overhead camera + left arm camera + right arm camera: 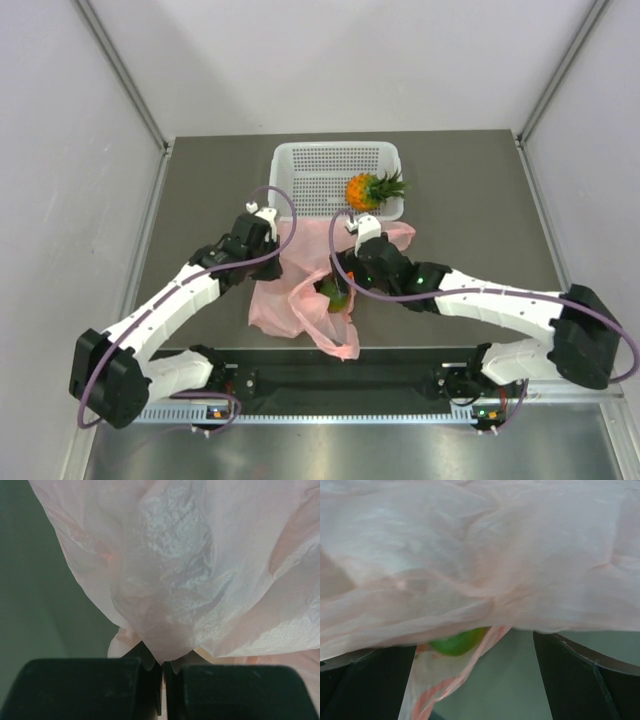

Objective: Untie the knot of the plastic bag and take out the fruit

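Left wrist — hand (seemingly) pinching bag

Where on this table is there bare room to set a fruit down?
Bare table lies right of the basket, out to the table's right edge, and another patch lies left of the basket. The basket is bare but for the pineapple at its near right corner. The middle is crowded: the plastic bag, the left arm and the right arm fill it.

Soft, even overhead light fills the top view, with only faint shadows on the dark tabletop. Both wrist views are dimmer and blurred close up — the left shows a pale sheen on the plastic bag near 12 o'clock
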